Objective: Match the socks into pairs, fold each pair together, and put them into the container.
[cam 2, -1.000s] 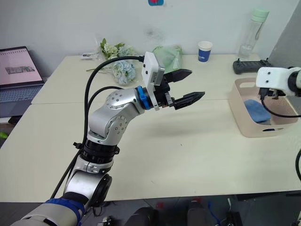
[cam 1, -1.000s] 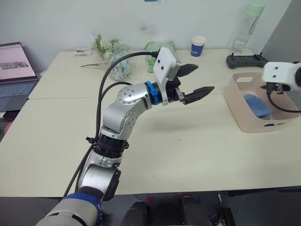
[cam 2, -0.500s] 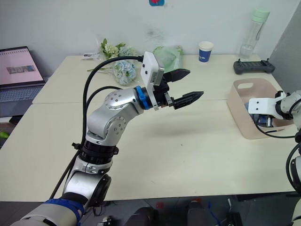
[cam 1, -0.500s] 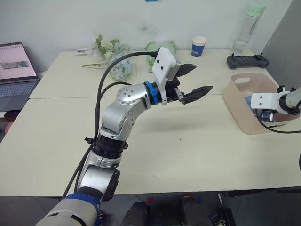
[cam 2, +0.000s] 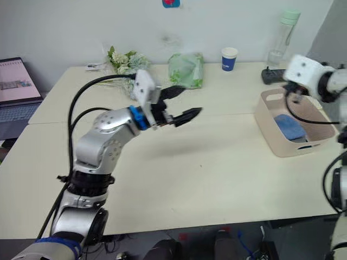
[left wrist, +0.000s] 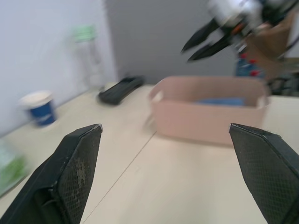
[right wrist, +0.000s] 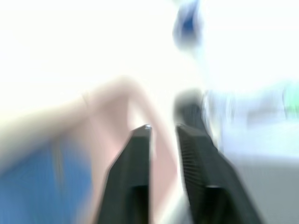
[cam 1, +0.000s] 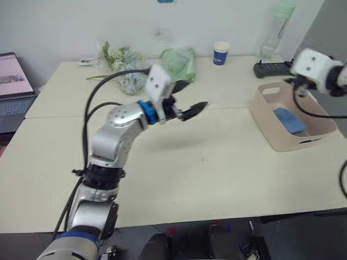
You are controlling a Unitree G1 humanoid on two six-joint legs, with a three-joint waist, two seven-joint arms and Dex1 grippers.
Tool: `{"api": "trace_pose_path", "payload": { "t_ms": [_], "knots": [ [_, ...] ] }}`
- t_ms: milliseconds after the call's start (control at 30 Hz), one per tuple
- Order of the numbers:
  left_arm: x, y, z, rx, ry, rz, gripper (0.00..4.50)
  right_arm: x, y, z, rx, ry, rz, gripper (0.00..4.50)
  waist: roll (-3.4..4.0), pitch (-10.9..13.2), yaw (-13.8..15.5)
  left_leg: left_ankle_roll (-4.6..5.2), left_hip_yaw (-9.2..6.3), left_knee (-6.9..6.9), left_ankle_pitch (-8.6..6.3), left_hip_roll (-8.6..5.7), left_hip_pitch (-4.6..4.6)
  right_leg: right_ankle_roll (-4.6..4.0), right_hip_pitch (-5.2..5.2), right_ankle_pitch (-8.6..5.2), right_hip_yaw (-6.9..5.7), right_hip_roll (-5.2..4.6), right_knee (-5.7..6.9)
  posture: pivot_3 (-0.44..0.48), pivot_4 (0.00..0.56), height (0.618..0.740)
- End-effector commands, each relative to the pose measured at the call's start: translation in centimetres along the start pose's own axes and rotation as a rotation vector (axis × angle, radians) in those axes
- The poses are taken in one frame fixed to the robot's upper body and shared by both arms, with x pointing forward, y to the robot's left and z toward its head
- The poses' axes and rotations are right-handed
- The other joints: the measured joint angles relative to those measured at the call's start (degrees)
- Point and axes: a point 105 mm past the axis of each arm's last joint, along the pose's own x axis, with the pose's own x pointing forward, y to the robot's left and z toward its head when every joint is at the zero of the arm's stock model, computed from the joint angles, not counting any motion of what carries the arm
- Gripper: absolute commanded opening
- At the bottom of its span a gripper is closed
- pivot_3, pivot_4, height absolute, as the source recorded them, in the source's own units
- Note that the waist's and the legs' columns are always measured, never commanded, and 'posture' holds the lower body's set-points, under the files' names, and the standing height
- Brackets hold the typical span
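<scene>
The container, a pale pink tub [cam 1: 276, 138], stands at the table's right side with a light blue sock [cam 1: 287, 120] lying inside it. My left gripper [cam 1: 196, 93] hangs open and empty above the middle of the table, pointing toward the tub [left wrist: 205, 123]. My right gripper [right wrist: 163, 127] is raised above the tub's far side. Its fingers are almost together with nothing between them, and it also shows in the left wrist view [left wrist: 186, 56]. The sock [left wrist: 219, 100] shows over the tub's rim there.
Along the back of the table are a blue paper cup [cam 1: 220, 53], a green bag [cam 1: 178, 60], a bunch of flowers [cam 1: 122, 59], a water bottle [cam 1: 274, 27] and a black controller [cam 1: 274, 67]. A laptop [cam 1: 11, 81] sits at the far left.
The camera has shifted. My right gripper has risen a little and shifted slightly toward the tub's far side. My left arm has drawn back a little, still open.
</scene>
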Motion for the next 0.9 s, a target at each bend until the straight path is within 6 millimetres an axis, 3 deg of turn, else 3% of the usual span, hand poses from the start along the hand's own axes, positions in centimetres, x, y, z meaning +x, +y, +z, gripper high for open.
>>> {"api": "trace_pose_path", "payload": {
  "t_ms": [33, 67, 133, 233, 333, 400, 600, 900],
  "knots": [
    [-3.5, 2.0, -1.3, 0.014, 0.011, 0.190, 4.50, 1.9, 3.7, 3.7, 0.217, -0.229, -0.038, 2.55, -0.05, -0.10, 0.24, 0.00, -0.04, 0.08, 0.00, 0.00, -0.08, 0.00, -0.04, 0.00, 0.01, 0.00, 0.02, 0.000, 0.150, 0.740],
    [-4.9, 2.3, -2.6, -0.004, 0.039, 0.262, 4.50, 2.7, 5.8, 4.4, 0.303, -0.285, -0.040, 2.85, -0.05, -0.16, 0.14, 0.00, -0.09, 0.04, 0.00, 0.01, -0.11, 0.00, -0.06, 0.00, 0.01, -0.02, -0.03, 0.000, 0.150, 0.740],
    [-6.4, 2.4, -3.8, -0.017, 0.064, 0.330, 4.50, 3.1, 7.7, 5.0, 0.389, -0.322, -0.051, 3.64, -0.04, -0.13, 0.32, -0.01, -0.12, 0.04, -0.01, 0.02, -0.17, 0.00, -0.16, 0.00, 0.02, -0.05, -0.02, 0.000, 0.150, 0.740],
    [-9.8, 1.4, -7.5, -0.063, 0.137, 0.484, 4.50, 4.3, 12.7, 3.3, 0.513, -0.288, -0.085, 4.48, -0.02, -0.16, 1.44, -0.02, -0.24, 0.26, 0.00, -0.19, -0.46, -0.01, -0.35, 0.00, -0.03, -0.14, 0.07, 0.000, 0.150, 0.740],
    [-12.4, 0.0, -9.8, -0.129, 0.184, 0.583, 4.50, 3.7, 17.2, 1.1, 0.584, -0.218, -0.094, 4.48, -0.06, -0.22, 2.19, 0.06, -0.32, 0.36, -0.04, -0.29, -0.33, 0.01, -0.08, 0.01, -0.03, -0.18, -0.03, 0.000, 0.150, 0.740],
    [-13.5, -1.2, -10.9, -0.208, 0.202, 0.614, 4.50, 2.5, 19.0, -0.5, 0.630, -0.164, -0.133, 4.48, -0.05, -0.22, 2.73, 0.06, -0.32, 0.37, -0.05, -0.30, -0.32, 0.08, -0.06, 0.05, -0.02, -0.17, -0.03, 0.000, 0.150, 0.740],
    [-15.9, -2.7, -12.2, -0.183, 0.294, 0.633, 4.50, -0.3, 20.6, -2.6, 0.658, -0.086, -0.194, 4.48, -0.03, -0.26, 2.44, 0.09, -0.05, 0.29, -0.06, -0.26, 0.00, 0.08, 0.01, 0.05, 0.04, -0.09, 0.16, 0.000, 0.150, 0.740],
    [-16.6, -2.2, -13.0, -0.146, 0.329, 0.670, 4.50, -0.1, 20.4, -1.9, 0.671, -0.096, -0.220, 4.48, -0.07, -0.29, 2.28, 0.09, 0.10, -0.02, -0.06, -0.17, 0.32, 0.08, 0.20, 0.04, 0.11, 0.02, 0.03, 0.000, 0.150, 0.740]
  ]
}}
